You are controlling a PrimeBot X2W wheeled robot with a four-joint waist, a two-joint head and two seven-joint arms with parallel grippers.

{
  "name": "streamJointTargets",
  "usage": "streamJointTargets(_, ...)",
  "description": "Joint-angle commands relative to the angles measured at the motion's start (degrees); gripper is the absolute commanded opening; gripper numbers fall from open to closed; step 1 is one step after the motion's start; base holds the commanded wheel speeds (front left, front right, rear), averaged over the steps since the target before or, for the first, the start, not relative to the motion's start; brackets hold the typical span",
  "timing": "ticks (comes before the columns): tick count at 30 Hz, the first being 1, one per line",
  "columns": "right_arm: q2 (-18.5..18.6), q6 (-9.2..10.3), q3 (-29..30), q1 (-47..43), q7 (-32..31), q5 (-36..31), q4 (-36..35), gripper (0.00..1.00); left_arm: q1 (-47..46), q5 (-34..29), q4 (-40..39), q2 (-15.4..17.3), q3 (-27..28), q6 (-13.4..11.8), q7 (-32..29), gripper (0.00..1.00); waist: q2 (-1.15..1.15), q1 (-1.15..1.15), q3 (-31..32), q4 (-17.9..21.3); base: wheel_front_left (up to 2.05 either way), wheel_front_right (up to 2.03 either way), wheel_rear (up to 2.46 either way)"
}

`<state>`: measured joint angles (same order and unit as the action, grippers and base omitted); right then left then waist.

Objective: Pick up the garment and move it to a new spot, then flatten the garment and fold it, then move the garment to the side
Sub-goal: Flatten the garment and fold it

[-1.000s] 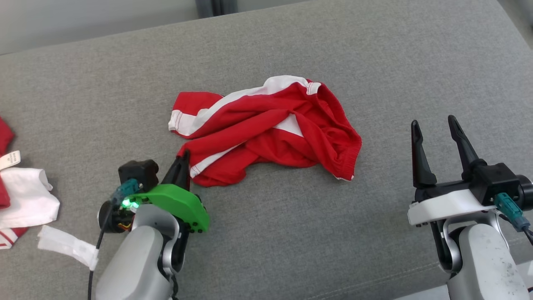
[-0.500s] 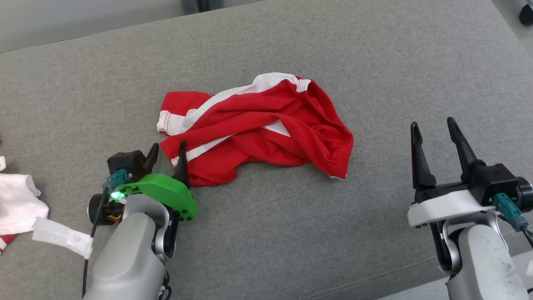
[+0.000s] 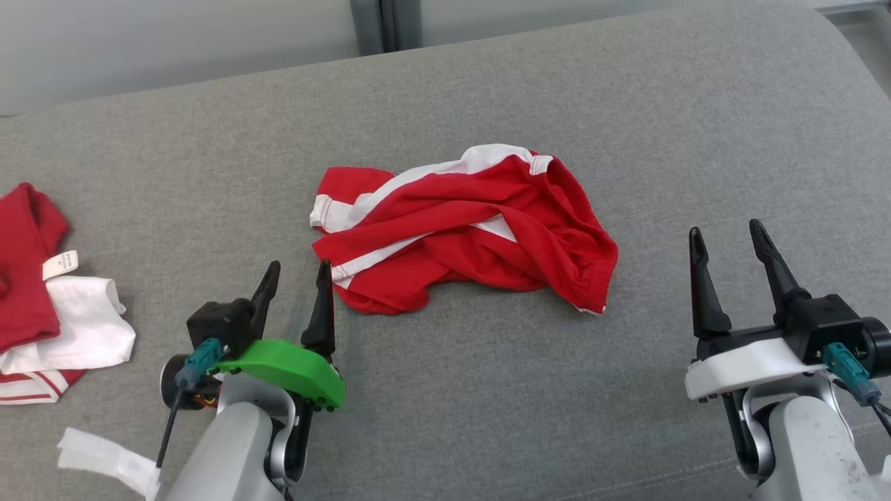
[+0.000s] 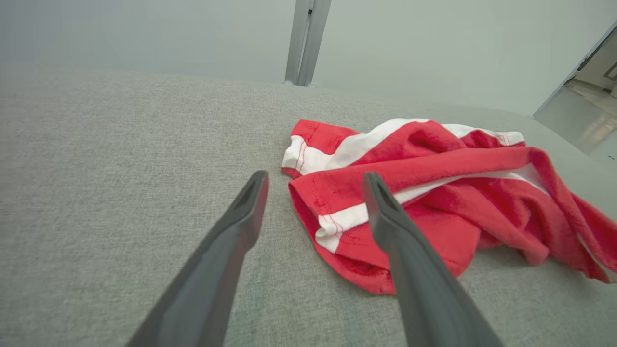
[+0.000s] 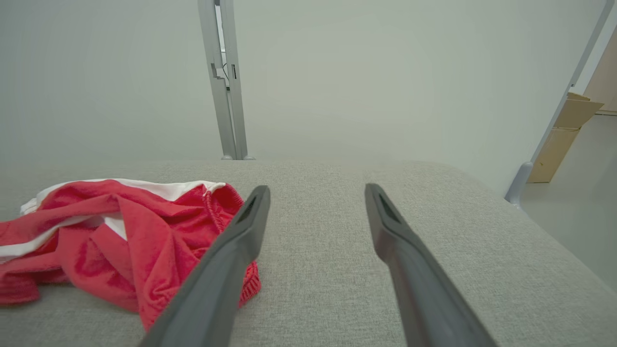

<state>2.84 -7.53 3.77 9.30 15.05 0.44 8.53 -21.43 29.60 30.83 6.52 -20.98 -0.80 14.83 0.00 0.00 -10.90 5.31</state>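
In the middle of the grey sofa (image 3: 487,417): a red garment (image 3: 473,236) with white stripes, all bunched up in a heap. Not flat, not folded.

Near and to the left of it: the left fingers (image 3: 322,306), spread apart and pointing to the far side. Nothing pinched between them. Right fingertip just beside the near left corner of the garment; hard to tell if touching. In the left wrist view, the same corner of the garment (image 4: 434,193) with its white stripe just past the left fingers (image 4: 400,241), partly hidden behind the right one.

Over on the right side: the right fingers (image 3: 703,292), spread apart too, holding nothing. Well apart from the garment, with bare sofa in between. In the right wrist view, the garment (image 5: 120,236) off to the left, its ruffled edge behind the right fingers (image 5: 231,255).

Far left on the sofa: a small pile of red and white clothes (image 3: 42,313) with a white tag (image 3: 61,264). Behind the sofa: a pale wall and a grey metal post (image 5: 224,82).
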Motion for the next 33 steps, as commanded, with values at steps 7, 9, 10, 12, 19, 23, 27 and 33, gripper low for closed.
streamJointTargets(7,0.11,0.08,-1.34,-2.92,0.2,-0.49,-0.46,1.0,8.82,-4.83,-11.36,-0.97,5.86,-0.58,0.37,1.0,0.0,0.0,4.55,-2.98,0.0,0.0,0.0)
streamJointTargets(9,0.1,0.08,-2.3,-3.84,0.2,-0.05,0.08,1.0,12.3,-7.29,-14.05,-1.83,8.23,-0.37,0.39,1.0,0.0,0.0,5.89,-3.5,0.0,0.0,0.0)
streamJointTargets(10,0.1,0.08,-2.69,-4.1,0.2,0.12,0.29,1.0,13.49,-8.07,-14.75,-2.15,8.95,-0.27,0.39,1.0,0.0,0.0,6.34,-3.61,0.0,0.0,0.0)
streamJointTargets(12,0.1,0.08,-3.55,-4.68,0.19,0.91,0.94,1.0,15.45,-9.04,-15.65,-2.76,10.01,-0.18,0.39,1.0,0.0,0.0,7.07,-3.76,0.0,0.0,0.0)
streamJointTargets(19,0.06,0.08,-3.76,-5.53,0.2,2.46,2.52,1.0,19.55,-10.77,-17.46,-3.48,11.87,0.74,0.4,1.0,0.0,0.0,8.42,-4.38,0.0,0.0,0.0)
streamJointTargets(23,0.16,0.08,-4.56,-5.42,0.2,2.35,2.98,1.0,20.12,-9.3,-17.85,-3.61,11.37,0.14,0.4,1.0,0.0,0.0,8.49,-4.73,0.0,0.0,0.0)
streamJointTargets(27,0.14,0.08,-5.08,-5.14,0.2,2.2,3.18,1.0,20.17,-8.69,-18.21,-3.6,10.68,-0.77,0.4,1.0,0.0,0.0,8.34,-4.93,0.0,0.0,0.0)
streamJointTargets(33,0.13,0.08,-5.39,-4.91,0.2,2.32,3.32,1.0,19.88,-8.98,-18.34,-3.59,10.59,-1.3,0.4,1.0,0.0,0.0,8.17,-4.97,0.0,0.0,0.0)
